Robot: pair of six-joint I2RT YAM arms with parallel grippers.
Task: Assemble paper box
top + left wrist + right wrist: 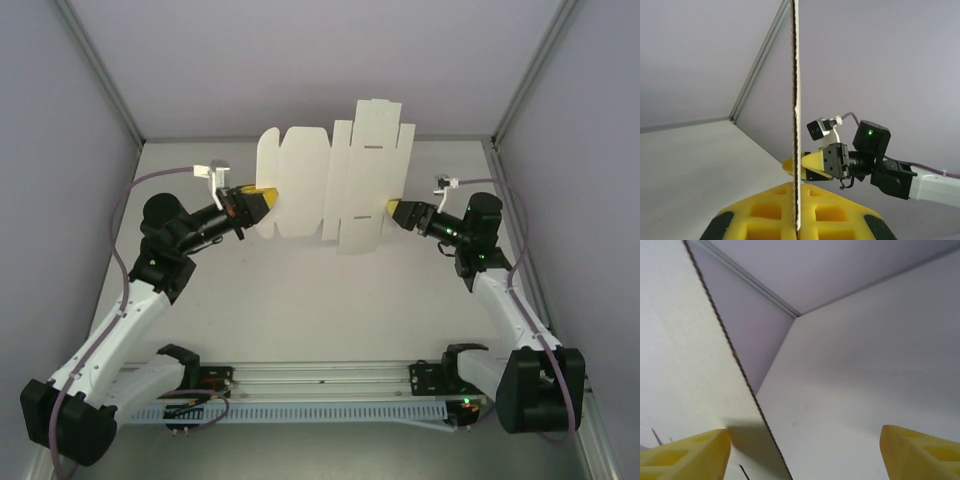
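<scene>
Top external view: the left gripper [268, 197] is pressed together on the left edge of the paper box [340, 185]. The box is a flat white die-cut sheet with flaps, held up off the table [300, 300]. From the left wrist, the sheet appears edge-on as a thin upright line running down between the two yellow fingers [840, 215], which pinch it from both sides.

The right gripper [393, 208] sits at the sheet's right edge. From the right wrist, its fingertips [685, 455] are spread wide. The sheet lies just beside the one at the picture's left and well apart from the other, so nothing is gripped there.

The sheet hangs between the two arms above the far half of the table, its tallest flap rising in front of the back wall [300, 60]. Behind each gripper a black wrist leads to a white arm that runs back to its base at the near edge, with a lilac cable [122, 260] looping alongside.
</scene>
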